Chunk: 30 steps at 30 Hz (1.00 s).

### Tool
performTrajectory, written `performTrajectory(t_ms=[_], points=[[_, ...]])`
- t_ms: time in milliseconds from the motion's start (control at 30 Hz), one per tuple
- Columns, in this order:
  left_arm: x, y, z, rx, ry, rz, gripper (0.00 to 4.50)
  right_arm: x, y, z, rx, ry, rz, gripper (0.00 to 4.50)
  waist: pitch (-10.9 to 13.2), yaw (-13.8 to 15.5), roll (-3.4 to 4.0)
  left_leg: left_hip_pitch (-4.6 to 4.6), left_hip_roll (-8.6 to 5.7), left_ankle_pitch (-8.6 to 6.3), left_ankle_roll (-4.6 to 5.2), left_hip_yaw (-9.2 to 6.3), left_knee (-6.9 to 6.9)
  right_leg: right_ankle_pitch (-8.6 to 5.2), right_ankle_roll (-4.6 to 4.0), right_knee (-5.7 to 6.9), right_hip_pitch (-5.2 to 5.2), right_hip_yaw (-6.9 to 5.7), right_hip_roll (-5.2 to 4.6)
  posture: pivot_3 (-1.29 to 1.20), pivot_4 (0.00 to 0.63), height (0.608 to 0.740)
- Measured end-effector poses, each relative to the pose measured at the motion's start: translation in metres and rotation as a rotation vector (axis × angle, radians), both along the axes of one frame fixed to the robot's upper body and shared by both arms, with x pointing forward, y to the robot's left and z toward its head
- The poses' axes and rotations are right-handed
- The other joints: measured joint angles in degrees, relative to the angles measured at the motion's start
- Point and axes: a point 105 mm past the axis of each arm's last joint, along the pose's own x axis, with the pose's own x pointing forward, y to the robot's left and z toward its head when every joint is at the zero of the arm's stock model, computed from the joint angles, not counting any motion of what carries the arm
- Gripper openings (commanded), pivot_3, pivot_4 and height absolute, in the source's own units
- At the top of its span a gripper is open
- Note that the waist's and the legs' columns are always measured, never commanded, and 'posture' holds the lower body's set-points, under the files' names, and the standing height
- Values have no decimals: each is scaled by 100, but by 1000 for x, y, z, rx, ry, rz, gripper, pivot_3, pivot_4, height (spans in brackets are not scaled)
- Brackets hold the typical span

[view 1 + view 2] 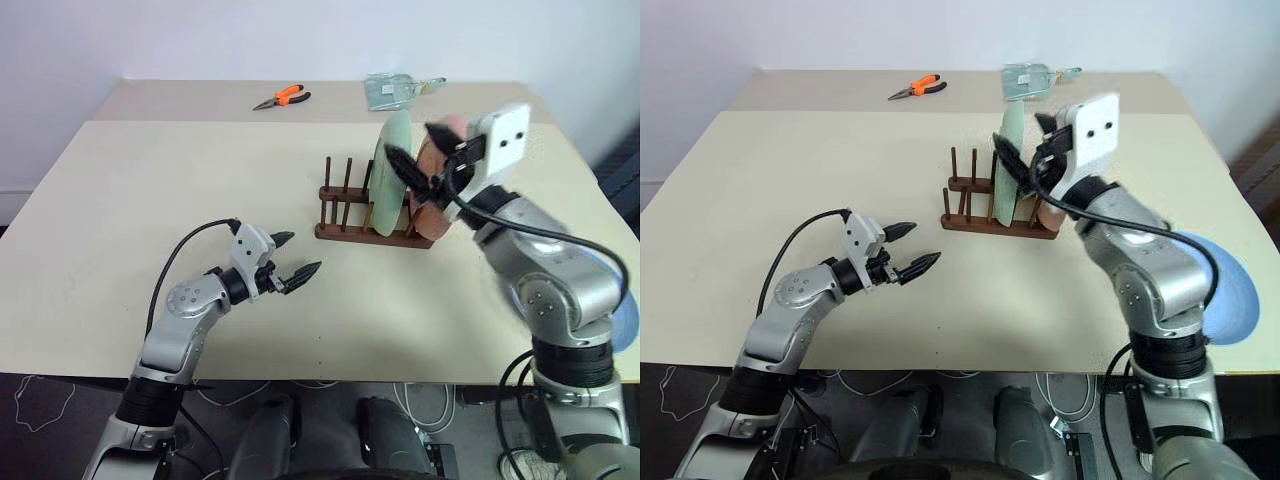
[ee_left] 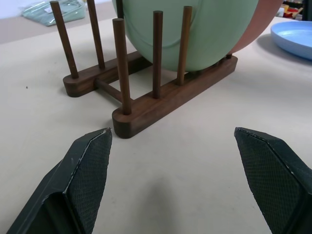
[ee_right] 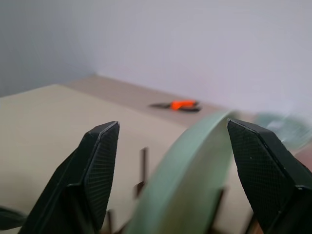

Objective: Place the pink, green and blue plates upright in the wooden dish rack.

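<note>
Green plate upright in the wooden dish rack, pink plate just behind it at 3 o'clock, blue plate flat near the table's 4 o'clock edge. Right gripper spread wide astride the green rim, gripping nothing; left gripper wide open and empty at the rack's 8 o'clock. Best to lift straight up and clear without brushing the rim, confirm the green plate sits steady between pegs, then go for the blue one.
</note>
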Motion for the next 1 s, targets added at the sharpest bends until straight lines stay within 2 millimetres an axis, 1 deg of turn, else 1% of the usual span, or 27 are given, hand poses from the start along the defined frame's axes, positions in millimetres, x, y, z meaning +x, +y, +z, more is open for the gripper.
performTrajectory(t_ms=[67, 100, 133, 167, 200, 233, 267, 300, 333, 400, 433, 467, 500, 600, 667, 700, 733, 767, 933, 967, 1000], points=[[0, 0, 0, 1, 0, -2, 4127, -5, -23, 23, 13, -70, -55, 3556, 1, 6, -1, -1, 0, 0, 0, 0, -1, 0, 0, -4, 1, 0, -1, 0, 150, 738], [0, 0, 0, 3, 0, -3, 4127, -9, -39, 36, 29, -108, -90, 3992, 0, 16, -1, -1, 0, 0, 0, -1, -1, 0, 0, -9, 4, -1, -1, 0, 150, 738], [0, 0, 0, 4, 0, -4, 4127, -12, -51, 43, 37, -129, -121, 4137, 0, 23, -2, -1, 0, 0, 1, -2, -2, 0, 0, -14, 6, -2, -2, 0, 150, 738], [0, -1, 0, 7, -1, -7, 4127, -15, -69, 47, 35, -131, -166, 4416, 0, 41, -2, -1, 0, -1, 1, -3, -3, 0, -1, -23, 12, -4, -2, 0, 150, 738], [0, -2, -1, 9, 0, -13, 4127, -17, -89, 43, 23, -108, -227, 4465, -2, 72, -6, 0, 1, -2, 3, -4, -5, 0, -2, -31, 18, -6, -3, 0, 150, 738], [-1, -2, -1, 13, 2, -17, 4127, -18, -109, 33, 2, -65, -293, 4465, -4, 96, -8, 0, 2, -4, 6, -3, -4, -3, -6, -38, 21, -6, -4, 0, 150, 738], [-1, -1, -2, 15, 3, -20, 4127, -19, -124, 19, -16, -15, -345, 4465, -4, 113, -8, 0, 1, -5, 8, -1, -5, -7, -14, -40, 21, -5, -5, 0, 150, 738], [-1, -3, -3, 18, 5, -29, 4127, -21, -138, -5, -56, 63, -401, 4465, -5, 132, -7, -1, 1, -5, 8, 0, -7, -8, -16, -42, 21, -4, -8, 0, 150, 738], [-1, -4, -3, 20, 7, -37, 4127, -23, -146, -32, -100, 153, -431, 4465, -5, 137, -6, -2, 3, -6, 9, 1, -7, -8, -16, -43, 19, -3, -12, 0, 150, 738], [-1, -10, -5, 24, 13, -66, 4127, -34, -153, -86, -181, 327, -465, 4465, -6, 135, 2, -2, 2, -5, 9, 3, -7, -8, -15, -39, 17, -1, -17, 0, 150, 738], [-1, -12, -5, 22, 15, -75, 4127, -40, -154, -108, -210, 397, -473, 4465, -6, 130, 5, -2, 2, -5, 9, 4, -5, -8, -16, -37, 16, 0, -17, 0, 150, 738], [-1, -15, -5, 22, 17, -84, 4127, -45, -154, -125, -230, 454, -478, 4465, -6, 107, 8, 0, 2, -5, 9, 7, -3, -8, -17, -35, 15, 5, -15, 0, 150, 738], [-1, -17, -6, 21, 17, -93, 4127, -52, -154, -139, -259, 497, -488, 4465, -7, 87, 18, 0, 2, -5, 9, 10, -1, -9, -18, -33, 13, 9, -13, 0, 150, 738], [-3, -19, -6, 25, 17, -113, 4127, -63, -157, -159, -334, 572, -540, 4465, -9, 58, 19, 5, 5, -5, 8, 9, 3, -10, -20, -33, 18, 10, -1, 0, 150, 738], [-4, -22, -7, 32, 20, -128, 4127, -69, -163, -174, -355, 640, -594, 3954, -10, 69, 19, 5, 5, -5, 8, 9, 4, -11, -21, -35, 20, 10, -1, 0, 150, 738], [-5, -22, -8, 35, 22, -134, 4127, -71, -163, -181, -338, 670, -611, 3648, -9, 78, 18, 4, 5, -5, 8, 9, 4, -11, -21, -36, 20, 10, -1, 0, 150, 738], [-5, -23, -8, 38, 23, -138, 4127, -72, -162, -185, -318, 685, -617, 3109, -9, 83, 19, 4, 5, -5, 8, 10, 3, -11, -21, -36, 19, 10, -1, 0, 150, 738], [-5, -24, -8, 40, 22, -142, 4127, -71, -161, -186, -303, 693, -617, 2755, -10, 88, 18, 3, 5, -5, 8, 10, 4, -10, -20, -38, 20, 10, 0, 0, 150, 738], [-6, -24, -9, 47, 23, -144, 4127, -69, -162, -187, -295, 710, -632, 161, -9, 131, 17, 2, 2, -5, 9, 10, 4, -10, -19, -44, 22, 8, -1, 0, 150, 738], [-6, -23, -9, 48, 22, -143, 4127, -67, -163, -182, -298, 690, -646, 28, -10, 124, 15, 2, 2, -5, 9, 10, 4, -10, -19, -45, 23, 8, -1, 0, 150, 738], [-6, -24, -9, 48, 22, -144, 4127, -63, -164, -177, -302, 666, -655, 28, -11, 110, 13, 3, 3, -5, 9, 10, 5, -10, -19, -44, 23, 8, 0, 0, 150, 738]])
